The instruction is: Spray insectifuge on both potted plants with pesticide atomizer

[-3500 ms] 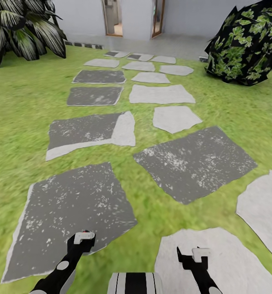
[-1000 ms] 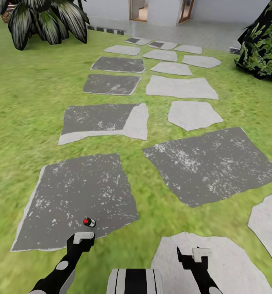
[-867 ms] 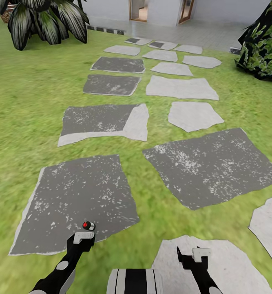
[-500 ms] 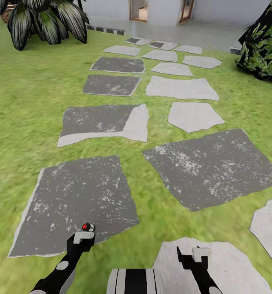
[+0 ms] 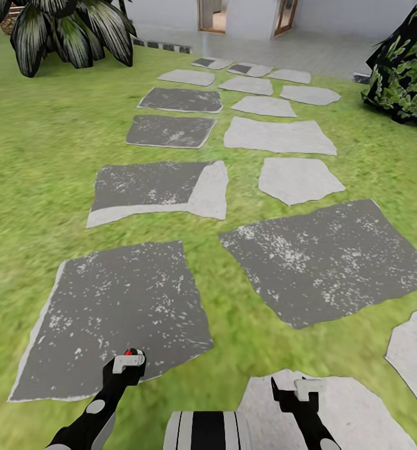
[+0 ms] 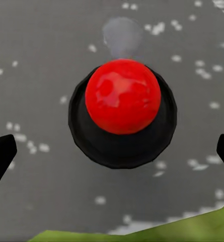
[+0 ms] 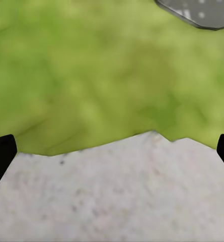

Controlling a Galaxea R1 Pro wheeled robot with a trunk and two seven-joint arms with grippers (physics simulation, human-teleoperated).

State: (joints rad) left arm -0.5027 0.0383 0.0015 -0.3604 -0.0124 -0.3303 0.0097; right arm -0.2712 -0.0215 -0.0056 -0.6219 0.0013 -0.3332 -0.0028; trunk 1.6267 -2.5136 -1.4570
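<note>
A small dark round thing with a red top (image 5: 131,352) stands on a dark grey stepping stone (image 5: 114,306); I cannot tell whether it is the atomizer. My left gripper (image 5: 128,364) hangs right over it, open, and in the left wrist view the red top (image 6: 123,96) lies between the spread fingertips of the left gripper (image 6: 112,156), untouched. My right gripper (image 5: 293,389) is open with nothing in it, over grass and a pale stone (image 7: 112,196). The potted plants are in view.
Grey stepping stones run across the lawn toward a paved strip and a doorway (image 5: 211,14). A striped-leaf plant (image 5: 70,31) stands far left and a dark leafy bush (image 5: 405,69) far right. Grass lies on both sides of the path.
The whole view has crept forward and turned since the oldest frame. The red-topped thing has come out from under my left gripper and slid back under it. Both arms hold the same pose.
</note>
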